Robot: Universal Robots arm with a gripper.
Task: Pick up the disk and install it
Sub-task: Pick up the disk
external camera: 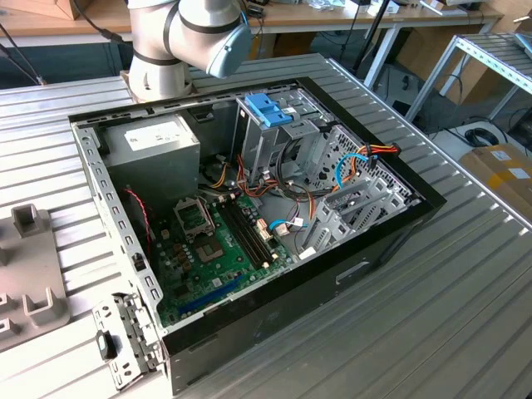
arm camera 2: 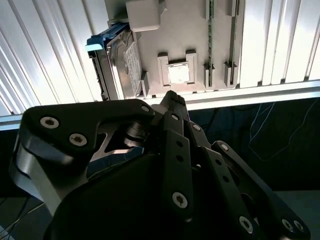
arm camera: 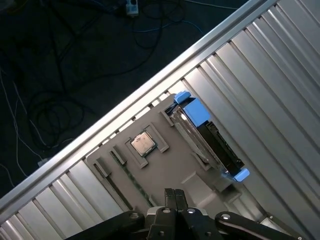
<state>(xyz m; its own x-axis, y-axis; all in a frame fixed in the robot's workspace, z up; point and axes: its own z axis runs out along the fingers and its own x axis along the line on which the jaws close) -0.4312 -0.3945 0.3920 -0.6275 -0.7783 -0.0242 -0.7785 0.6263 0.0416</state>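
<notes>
**Exterior view:** an open computer case (external camera: 249, 208) lies on the ribbed table (external camera: 465, 316), with the arm (external camera: 183, 33) behind it.

**Second wrist view:** the gripper (arm camera 2: 173, 100), fingertips pressed together and holding nothing, hovers above a grey fixture plate (arm camera 2: 185, 30). The disk (arm camera 2: 125, 65) stands on edge in the plate.

**First wrist view:** the disk, in its blue carrier (arm camera: 196, 112), sits apart from the closed gripper.

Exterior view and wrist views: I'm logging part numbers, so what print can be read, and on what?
White label on the power-supply box: too small to read.
Label on the disk: blurred, unreadable.
No other legible text.
</notes>
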